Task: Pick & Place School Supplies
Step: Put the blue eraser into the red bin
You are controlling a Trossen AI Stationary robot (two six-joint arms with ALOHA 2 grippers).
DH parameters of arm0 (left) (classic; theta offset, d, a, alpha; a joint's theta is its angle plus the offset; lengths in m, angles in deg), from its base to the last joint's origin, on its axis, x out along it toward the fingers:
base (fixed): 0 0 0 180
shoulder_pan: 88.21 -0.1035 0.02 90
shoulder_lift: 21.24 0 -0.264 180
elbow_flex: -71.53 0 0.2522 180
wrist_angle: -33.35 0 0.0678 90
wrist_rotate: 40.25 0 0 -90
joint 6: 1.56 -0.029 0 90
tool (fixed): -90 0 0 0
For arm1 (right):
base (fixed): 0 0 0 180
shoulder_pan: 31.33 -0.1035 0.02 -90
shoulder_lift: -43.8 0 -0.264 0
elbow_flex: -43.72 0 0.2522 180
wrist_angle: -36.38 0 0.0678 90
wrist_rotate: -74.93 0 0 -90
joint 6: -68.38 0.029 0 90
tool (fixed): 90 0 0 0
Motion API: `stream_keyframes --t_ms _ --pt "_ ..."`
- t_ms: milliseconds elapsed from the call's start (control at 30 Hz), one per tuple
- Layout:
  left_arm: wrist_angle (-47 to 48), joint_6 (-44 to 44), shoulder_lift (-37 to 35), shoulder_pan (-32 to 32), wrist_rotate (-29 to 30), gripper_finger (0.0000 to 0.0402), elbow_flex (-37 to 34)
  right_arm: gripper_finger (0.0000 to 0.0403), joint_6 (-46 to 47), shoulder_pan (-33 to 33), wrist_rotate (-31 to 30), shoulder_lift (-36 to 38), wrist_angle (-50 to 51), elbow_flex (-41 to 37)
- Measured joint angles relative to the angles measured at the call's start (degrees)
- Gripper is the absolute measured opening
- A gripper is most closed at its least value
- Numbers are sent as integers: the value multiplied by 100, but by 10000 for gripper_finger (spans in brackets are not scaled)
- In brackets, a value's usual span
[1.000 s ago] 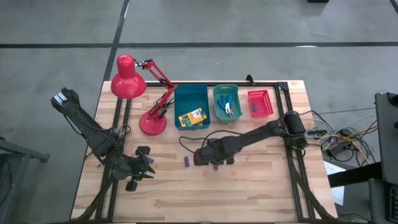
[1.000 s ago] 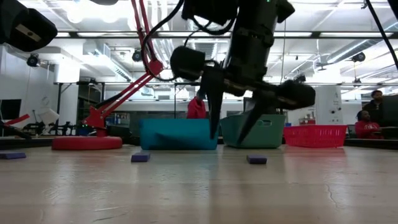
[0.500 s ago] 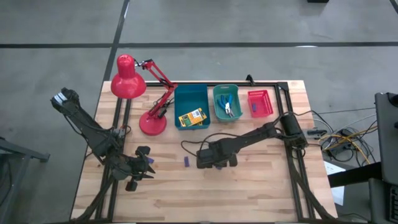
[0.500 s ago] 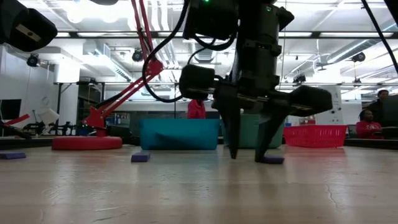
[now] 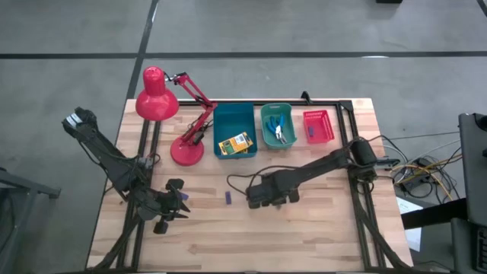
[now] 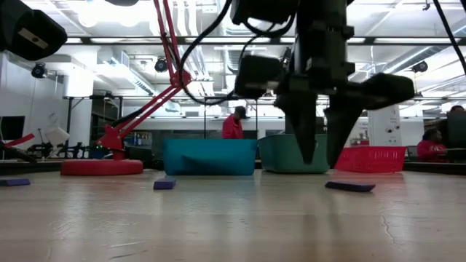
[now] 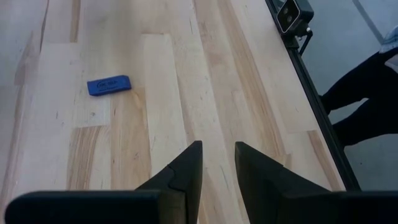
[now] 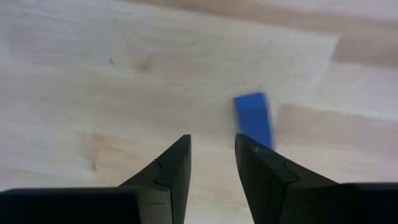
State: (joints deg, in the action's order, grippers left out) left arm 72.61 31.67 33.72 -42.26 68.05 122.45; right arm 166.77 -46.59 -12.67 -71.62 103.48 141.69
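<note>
My right gripper [image 6: 320, 149] hangs open above the table's middle, fingers pointing down, with nothing between them. A small purple eraser block [image 6: 349, 186] lies flat on the wood just to its right; the right wrist view shows that eraser block [image 8: 254, 117] beside one finger, outside the gap. A second eraser block [image 5: 227, 198] lies to the left of my right gripper [image 5: 270, 196]. A third [image 5: 185, 196] lies by my left gripper [image 5: 179, 202], which waits open at the left; its wrist view shows an eraser block [image 7: 109, 85] farther off.
At the far edge stand a blue bin [image 5: 232, 119] holding a crayon box [image 5: 234, 143], a teal bin [image 5: 266, 137] with blue-handled tools [image 5: 278, 129], and a red bin [image 5: 319, 116]. A red desk lamp [image 5: 163, 106] stands at the far left. People show beyond the table.
My right gripper came down with one finger beside the eraser block, then rose and went toward the table's right edge, its fingers drawing closer together. The eraser block slid to the right along the table and turned; it stays flat on the wood.
</note>
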Motion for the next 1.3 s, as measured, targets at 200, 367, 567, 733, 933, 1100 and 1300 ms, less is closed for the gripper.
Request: stream_keyframes --t_ms 200,367,567,733,933,1100,1300 --pt "0 -2 0 1 1 99 0 118 -607 -16 -62 149 547 -4" --pt "0 0 0 1 0 99 0 118 -1023 -12 -64 149 596 -11" --pt "0 0 0 1 1 99 0 130 -1777 -24 -91 149 390 -11" --pt "0 0 0 -1 0 99 0 148 -1750 -27 -108 149 362 -68" --pt "0 0 0 1 1 99 0 159 -1556 -27 -130 149 339 -167" --pt "0 0 0 1 0 99 0 155 -1394 -40 -219 140 320 -321" --pt "0 0 0 1 -1 99 0 151 -1334 -64 -109 41 36 -387"
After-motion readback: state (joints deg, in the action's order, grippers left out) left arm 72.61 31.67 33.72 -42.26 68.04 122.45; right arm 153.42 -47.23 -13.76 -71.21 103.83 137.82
